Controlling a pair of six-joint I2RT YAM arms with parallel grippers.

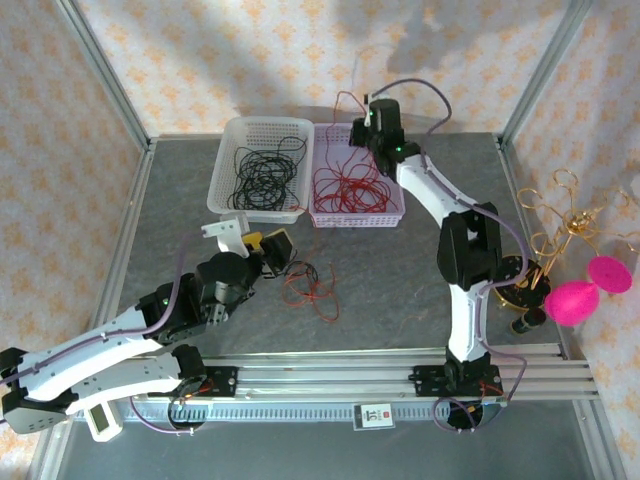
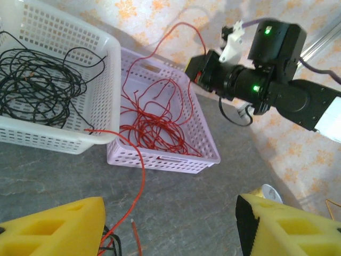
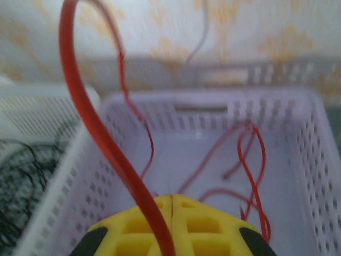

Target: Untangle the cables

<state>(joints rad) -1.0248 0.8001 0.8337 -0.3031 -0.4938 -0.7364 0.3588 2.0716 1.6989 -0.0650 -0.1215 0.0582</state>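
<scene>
Grey surface point(image 1: 400, 280), patterned walls. Tangled cables point(image 1: 310, 285) lie beside the left end effector point(image 1: 268, 248); the right end effector point(image 1: 358, 130) is over the lilac basket point(image 1: 355, 218). Left wrist: yellow fingers point(image 2: 58, 226) apart, seemingly gripping nothing. Right wrist: fingers closed, pinching a red cable point(image 3: 106, 154).

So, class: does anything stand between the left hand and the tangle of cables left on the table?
Nothing visible does. The left hand hangs open right beside the tangle of cables, with bare table between them. The white basket and lavender basket sit farther back.
</scene>
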